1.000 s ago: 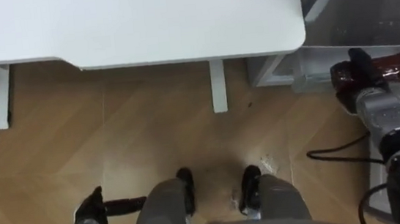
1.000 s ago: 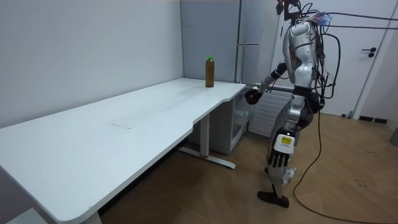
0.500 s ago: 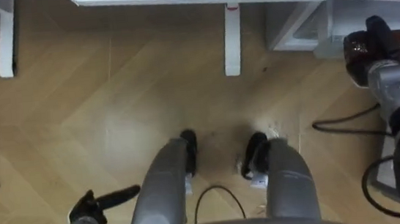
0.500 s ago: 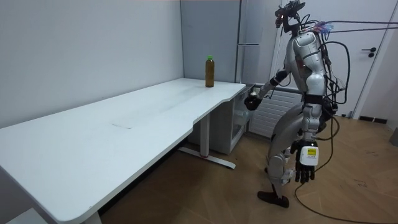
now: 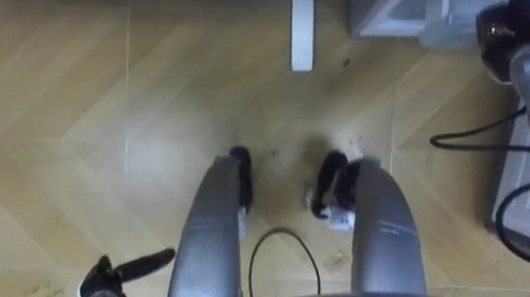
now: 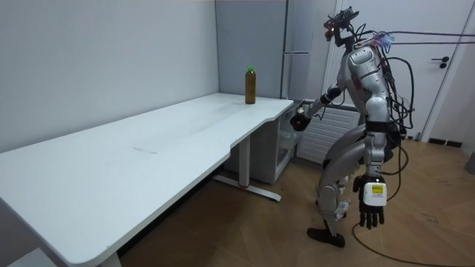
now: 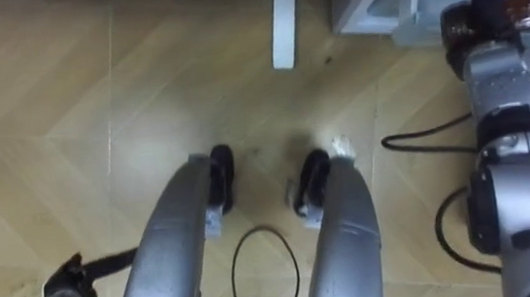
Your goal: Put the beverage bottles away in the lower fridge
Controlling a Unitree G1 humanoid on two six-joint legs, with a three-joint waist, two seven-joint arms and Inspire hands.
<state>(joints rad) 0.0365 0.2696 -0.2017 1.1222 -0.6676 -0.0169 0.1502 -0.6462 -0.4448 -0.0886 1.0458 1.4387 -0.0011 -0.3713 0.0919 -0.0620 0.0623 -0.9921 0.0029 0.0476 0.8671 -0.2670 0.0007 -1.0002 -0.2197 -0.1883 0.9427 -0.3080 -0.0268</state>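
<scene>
Brown drink bottle (image 7: 529,8) sits clasped in the right hand's (image 7: 475,21) curled fingers, the lower fridge (image 7: 378,6) just ahead of it. The left hand (image 5: 102,281) hangs low, fingers straight.

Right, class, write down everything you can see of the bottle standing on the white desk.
The bottle is slim, looks like plastic, is filled with brown drink and is closed with a green cap. It stands upright near the far end of the white desk, close to the tall grey fridge. Only the desk touches it.
</scene>
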